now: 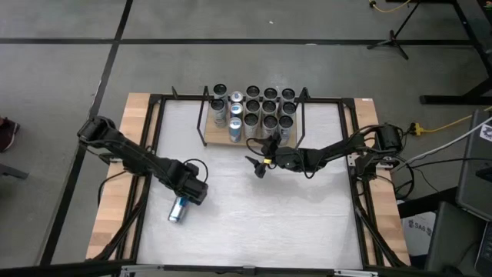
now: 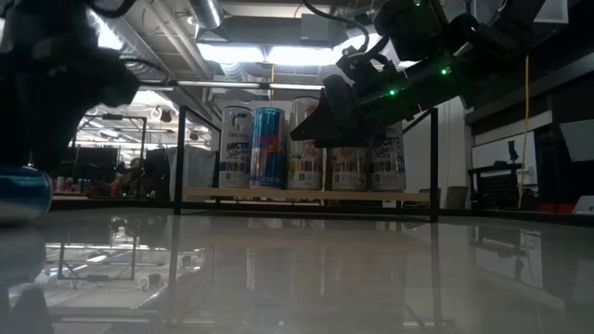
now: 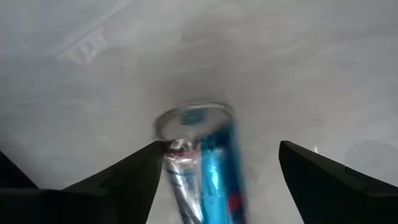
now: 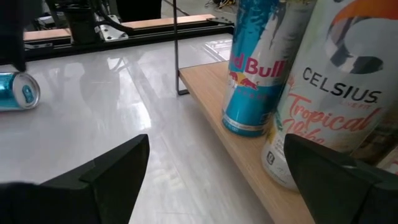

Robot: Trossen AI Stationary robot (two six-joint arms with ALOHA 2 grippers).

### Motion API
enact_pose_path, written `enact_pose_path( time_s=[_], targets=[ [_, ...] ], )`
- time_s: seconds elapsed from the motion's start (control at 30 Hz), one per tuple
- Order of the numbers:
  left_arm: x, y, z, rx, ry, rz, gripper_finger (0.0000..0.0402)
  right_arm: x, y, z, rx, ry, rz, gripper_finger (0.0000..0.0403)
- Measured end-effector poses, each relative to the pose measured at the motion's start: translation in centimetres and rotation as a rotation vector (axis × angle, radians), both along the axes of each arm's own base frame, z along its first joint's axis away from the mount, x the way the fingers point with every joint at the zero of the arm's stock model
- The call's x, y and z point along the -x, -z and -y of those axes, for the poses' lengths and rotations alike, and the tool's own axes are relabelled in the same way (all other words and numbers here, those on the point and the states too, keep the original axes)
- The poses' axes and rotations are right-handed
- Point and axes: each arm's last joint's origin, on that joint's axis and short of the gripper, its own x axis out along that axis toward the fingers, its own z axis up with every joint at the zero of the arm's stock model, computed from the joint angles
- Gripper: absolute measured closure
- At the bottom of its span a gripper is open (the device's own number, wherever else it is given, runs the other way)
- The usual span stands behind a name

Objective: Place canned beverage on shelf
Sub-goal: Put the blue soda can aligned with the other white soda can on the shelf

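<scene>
A blue-and-silver canned beverage lies on its side on the white tabletop at the near left, also seen as the can in the left wrist view. My left gripper points down just above the can's far end, open, one finger on either side of it; no touch shows. The shelf, a wooden board in a black rod frame, stands at the far middle and carries several upright cans. My right gripper hovers open in front of the shelf's near edge, holding nothing.
Closest to my right gripper on the shelf stand a blue Red Bull can and a white Celsius can. A black frame borders the tabletop, with wooden strips outside it. Bare white tabletop lies between the arms and the near edge.
</scene>
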Motion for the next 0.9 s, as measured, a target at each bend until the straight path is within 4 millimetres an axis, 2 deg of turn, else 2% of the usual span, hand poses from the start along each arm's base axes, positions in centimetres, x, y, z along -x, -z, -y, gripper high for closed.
enact_pose_path(
  time_s=[0.2, 0.4, 0.73, 0.9],
  targets=[
    [0.9, 1.8, 0.0, -0.007, -0.014, -0.021, 0.0093, 0.0, 0.0, 0.0, -0.005, -0.016, 0.000, 0.0040],
    [1.1, 2.8, -0.1, 0.008, -0.011, 0.006, 0.0098, 0.0, 0.0, 0.0, -0.005, -0.016, -0.001, 0.0040],
    [0.9, 3.3, 0.0, 0.035, -0.010, 0.049, 0.0176, 0.0, 0.0, 0.0, -0.005, -0.016, -0.001, 0.0040],
    [-0.8, 3.0, 0.4, 0.001, 0.009, 0.261, 0.0193, 0.0, 0.0, 0.0, -0.006, -0.016, -0.001, 0.0040]
  ],
)
